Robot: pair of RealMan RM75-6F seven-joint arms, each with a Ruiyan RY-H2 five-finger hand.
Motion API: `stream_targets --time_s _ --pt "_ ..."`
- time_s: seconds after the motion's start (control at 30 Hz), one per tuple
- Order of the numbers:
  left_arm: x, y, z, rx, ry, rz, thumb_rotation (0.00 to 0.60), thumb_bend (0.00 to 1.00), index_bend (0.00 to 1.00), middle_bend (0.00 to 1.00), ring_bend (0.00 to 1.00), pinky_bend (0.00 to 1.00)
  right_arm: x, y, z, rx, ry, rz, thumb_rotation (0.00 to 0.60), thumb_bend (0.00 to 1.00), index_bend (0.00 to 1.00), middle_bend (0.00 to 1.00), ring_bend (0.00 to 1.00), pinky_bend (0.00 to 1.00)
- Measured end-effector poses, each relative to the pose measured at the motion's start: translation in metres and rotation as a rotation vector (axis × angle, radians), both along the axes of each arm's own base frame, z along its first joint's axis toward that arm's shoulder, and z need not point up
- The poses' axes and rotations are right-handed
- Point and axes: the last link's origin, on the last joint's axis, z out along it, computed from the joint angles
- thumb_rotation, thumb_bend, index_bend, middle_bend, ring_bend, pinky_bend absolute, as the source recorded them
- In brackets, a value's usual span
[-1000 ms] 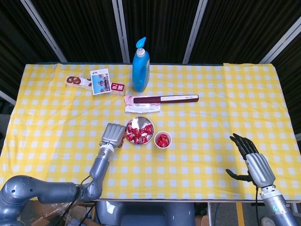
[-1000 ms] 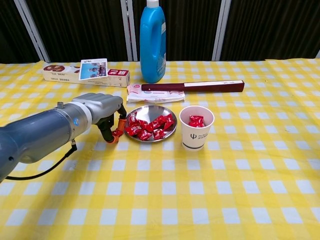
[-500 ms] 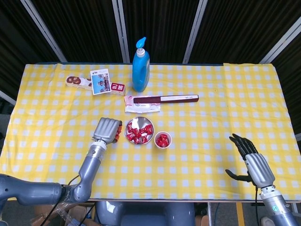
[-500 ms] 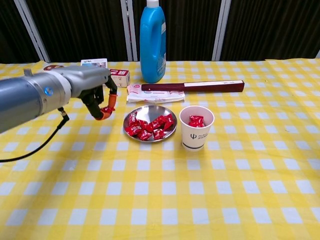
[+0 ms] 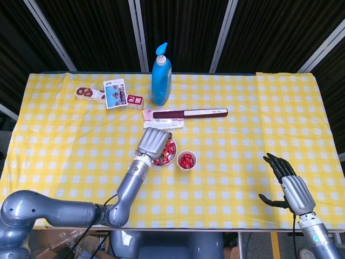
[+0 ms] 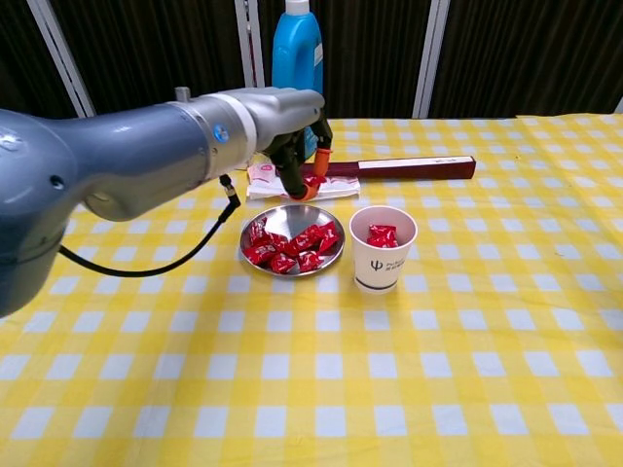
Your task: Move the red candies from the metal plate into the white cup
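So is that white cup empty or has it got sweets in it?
Not empty: the white cup stands upright with a few red candies visible inside.

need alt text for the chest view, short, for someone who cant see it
The left robot hand hangs above a metal plate of red candies, pinching one red candy in its fingertips. A white cup with a few candies inside stands just right of the plate on a yellow checked tablecloth, with a blue bottle behind.
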Motion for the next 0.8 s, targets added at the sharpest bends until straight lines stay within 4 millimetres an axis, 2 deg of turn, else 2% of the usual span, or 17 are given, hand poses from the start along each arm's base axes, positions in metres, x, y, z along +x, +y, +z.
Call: stream_targets --time_s 0.3,0.57,0.8 --pt "0.025 -0.005 -0.025 -0.026 -0.003 -0.035 0.600 0.34 0.54 0.90 0.98 0.97 0.000 0.000 0.000 0.004 -0.005 -0.001 0.600 0.28 0.00 0.00 0.00 0.00" --pt "0.043 -0.009 -0.037 -0.046 -0.024 -0.060 0.600 0.33 0.54 0.90 0.98 0.97 0.000 -0.001 0.000 0.005 -0.008 -0.003 0.600 0.28 0.00 0.00 0.00 0.00" --pt "0.049 -0.013 -0.043 -0.059 -0.023 -0.072 0.600 0.15 0.47 0.86 0.96 0.97 0.000 -0.001 0.000 0.004 -0.009 -0.005 0.600 0.28 0.00 0.00 0.00 0.00"
